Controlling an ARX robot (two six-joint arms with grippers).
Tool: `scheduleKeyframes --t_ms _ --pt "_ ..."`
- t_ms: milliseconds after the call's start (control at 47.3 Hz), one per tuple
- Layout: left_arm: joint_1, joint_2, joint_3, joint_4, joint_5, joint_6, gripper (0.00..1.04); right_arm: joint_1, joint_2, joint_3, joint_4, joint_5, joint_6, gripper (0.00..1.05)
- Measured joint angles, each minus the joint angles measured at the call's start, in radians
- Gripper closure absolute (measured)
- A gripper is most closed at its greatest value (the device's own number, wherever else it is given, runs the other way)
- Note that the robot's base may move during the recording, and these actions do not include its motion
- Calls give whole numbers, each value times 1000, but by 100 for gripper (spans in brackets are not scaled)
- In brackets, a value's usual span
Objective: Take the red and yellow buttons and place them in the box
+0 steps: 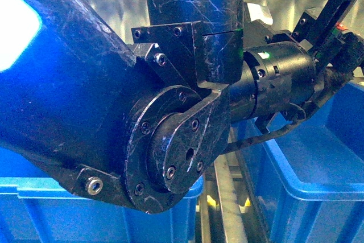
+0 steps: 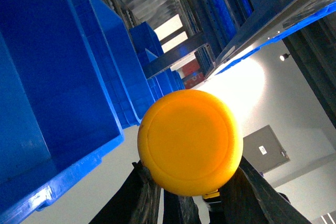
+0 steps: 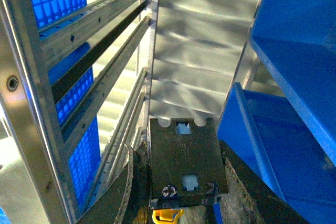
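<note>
Left gripper (image 2: 191, 188): squeezing a yellow button (image 2: 190, 141).
Right gripper (image 3: 184, 195): clamping a second button (image 3: 182, 156), cap maybe yellow.

Arm joint (image 1: 170, 135) hiding much of blue crates (image 1: 318, 180) — yellow button (image 2: 190, 141) body behind cap, second button (image 3: 184, 166) cap cropped

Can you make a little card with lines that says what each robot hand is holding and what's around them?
Left gripper: shut on a yellow button, its round cap facing the camera
Right gripper: shut on a black switch block; a yellow bit shows at the end nearest the camera
Around the left hand: blue crates in a row
Around the right hand: metal rack rails and more blue plastic
Front view: mostly blocked by a black robot arm
</note>
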Motion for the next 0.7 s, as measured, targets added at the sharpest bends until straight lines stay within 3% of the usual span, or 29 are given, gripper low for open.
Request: scheduleKeyframes --t_ms 63,254,444,698 --pt "0 0 0 -2 -11 2 81 -5 0 -2 2 -2 2 77" --pt "0 0 2 -15 -121 64 48 -19 6 -10 17 -3 -23 78" --pt "31 -41 -5 -28 -231 101 7 -54 26 -26 41 12 -27 78" --pt "69 -251 -158 -102 -318 222 8 -76 32 -39 23 0 -58 78"
